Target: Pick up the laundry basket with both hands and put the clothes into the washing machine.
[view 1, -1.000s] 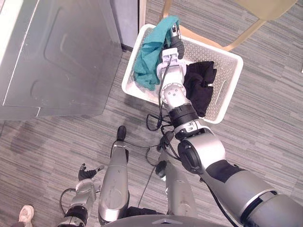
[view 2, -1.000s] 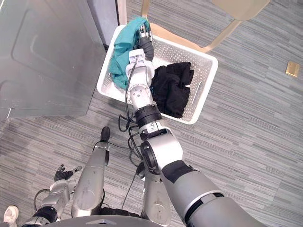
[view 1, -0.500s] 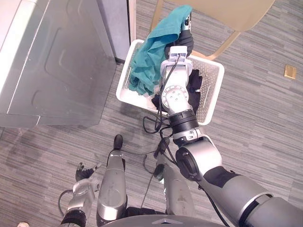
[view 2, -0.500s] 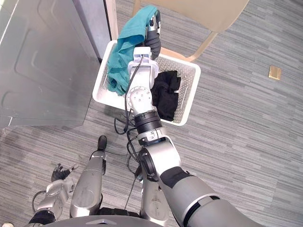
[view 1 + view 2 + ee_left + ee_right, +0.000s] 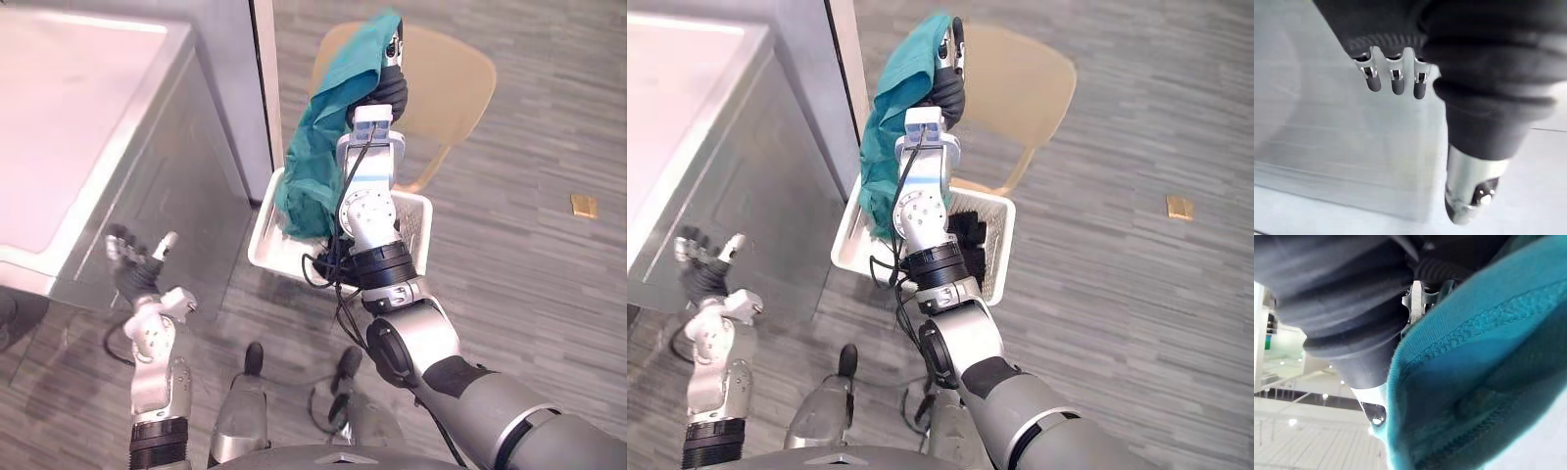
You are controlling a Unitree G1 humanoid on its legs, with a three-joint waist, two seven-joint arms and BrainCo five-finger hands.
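Right hand [image 5: 388, 91], top centre: my fingers clamped on teal garment [image 5: 315, 166] above laundry basket [image 5: 260, 235]. Left hand [image 5: 133, 267], mid left: fingers apart.

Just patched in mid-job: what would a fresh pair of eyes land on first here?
The right hand, held high above the white laundry basket, is shut on a teal garment that hangs down toward it. The left hand is open in front of the grey washing machine.
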